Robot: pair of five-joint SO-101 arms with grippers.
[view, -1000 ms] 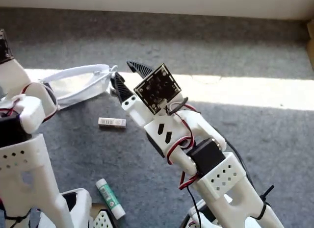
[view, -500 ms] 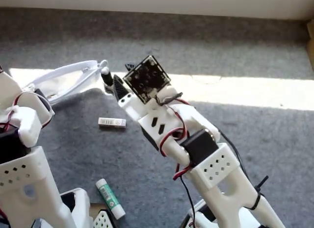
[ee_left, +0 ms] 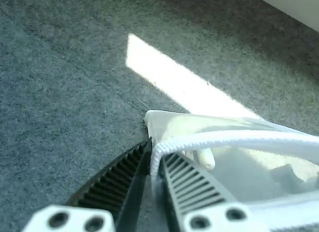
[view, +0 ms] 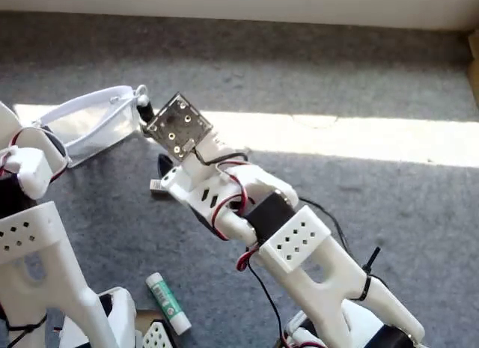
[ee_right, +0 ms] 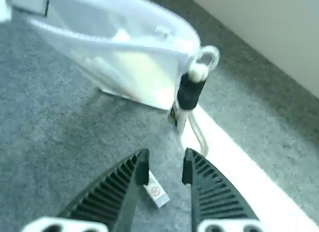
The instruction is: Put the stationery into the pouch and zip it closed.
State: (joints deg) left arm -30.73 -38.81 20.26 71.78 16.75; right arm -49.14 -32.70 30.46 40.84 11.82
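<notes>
Pouch (view: 90, 123) — one, white and translucent, mouth open, on the grey surface (view: 374, 213). Its zip edge is clenched in the left hand (ee_left: 151, 154). Zip pull (ee_right: 189, 90): one, black-collared, at the pouch end nearest the right hand (ee_right: 164, 159). Right hand released, grasping nothing. One small labelled block (ee_right: 153, 189) lies on the surface, seen between its parted jaws — print too small to read. Glue stick (view: 168, 303): one, green and white, well apart from the pouch. Pale contents inside pouch, count unclear.
</notes>
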